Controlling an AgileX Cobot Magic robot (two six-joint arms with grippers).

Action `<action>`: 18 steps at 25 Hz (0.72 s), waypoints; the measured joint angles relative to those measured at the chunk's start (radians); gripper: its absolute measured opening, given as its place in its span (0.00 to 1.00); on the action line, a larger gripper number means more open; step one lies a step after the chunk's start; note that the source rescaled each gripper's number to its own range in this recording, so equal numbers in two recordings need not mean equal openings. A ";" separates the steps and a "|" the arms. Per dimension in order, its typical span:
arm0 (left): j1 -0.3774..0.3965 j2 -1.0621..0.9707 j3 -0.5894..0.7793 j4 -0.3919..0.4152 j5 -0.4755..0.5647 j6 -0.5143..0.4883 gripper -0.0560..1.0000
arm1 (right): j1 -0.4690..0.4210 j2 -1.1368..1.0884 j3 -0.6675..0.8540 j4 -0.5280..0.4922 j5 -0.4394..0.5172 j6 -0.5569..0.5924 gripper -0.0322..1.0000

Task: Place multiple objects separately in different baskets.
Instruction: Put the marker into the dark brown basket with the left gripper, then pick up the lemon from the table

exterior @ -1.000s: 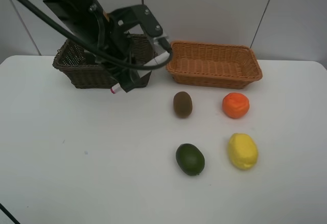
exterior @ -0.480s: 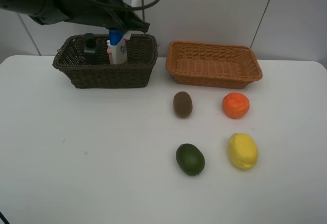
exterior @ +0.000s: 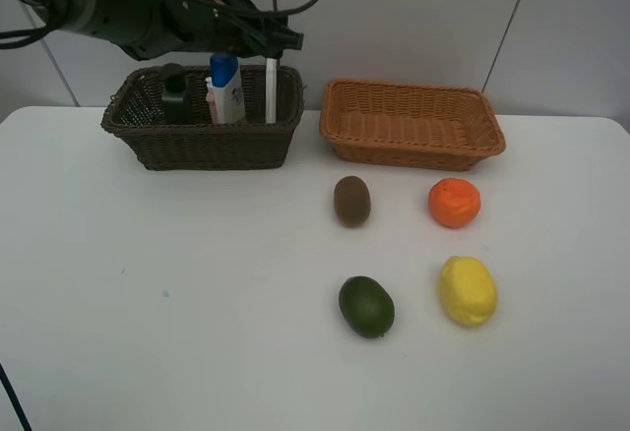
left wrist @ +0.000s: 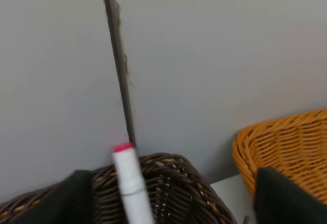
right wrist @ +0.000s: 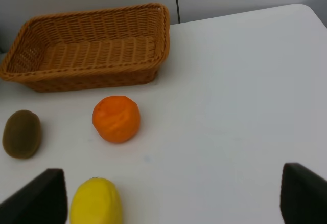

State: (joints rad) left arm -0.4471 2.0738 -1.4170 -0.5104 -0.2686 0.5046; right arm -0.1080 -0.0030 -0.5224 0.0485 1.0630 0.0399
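Dropping the marker point(exterior: 271, 89) into the dark basket point(exterior: 197, 134) at the table's far-left corner: now upright against the basket's right end, beside tube point(exterior: 226, 82), pink bottle point(exterior: 210, 101) and pump bottle point(exterior: 174, 92). Left gripper point(left wrist: 173, 198) spread wide around it, touching nothing; right gripper point(right wrist: 176, 191) likewise spread and empty. Next, probably: lifting kiwi point(exterior: 351, 201), orange point(exterior: 454, 202), lemon point(exterior: 467, 290) and avocado point(exterior: 366, 306) from the table's right half into the tan basket point(exterior: 413, 141) at the far edge. Moments earlier: marker pinched aloft above the basket.
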 joint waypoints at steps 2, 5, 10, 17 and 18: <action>0.001 0.000 -0.005 0.000 0.003 0.000 0.93 | 0.000 0.000 0.000 0.000 0.000 0.000 0.96; 0.003 -0.008 -0.028 -0.001 0.061 0.000 0.95 | 0.000 0.000 0.000 0.000 0.000 0.000 0.96; 0.014 -0.096 -0.116 -0.008 0.312 -0.025 0.95 | 0.000 0.000 0.000 0.000 0.000 0.000 0.96; 0.166 -0.240 -0.174 -0.007 0.547 -0.086 0.95 | 0.000 0.000 0.000 0.000 0.000 0.000 0.96; 0.196 -0.250 -0.173 -0.006 0.597 -0.102 0.95 | 0.000 0.000 0.000 0.000 0.000 0.000 0.96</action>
State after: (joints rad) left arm -0.2506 1.8242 -1.5897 -0.5159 0.3283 0.4024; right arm -0.1080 -0.0030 -0.5224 0.0485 1.0630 0.0399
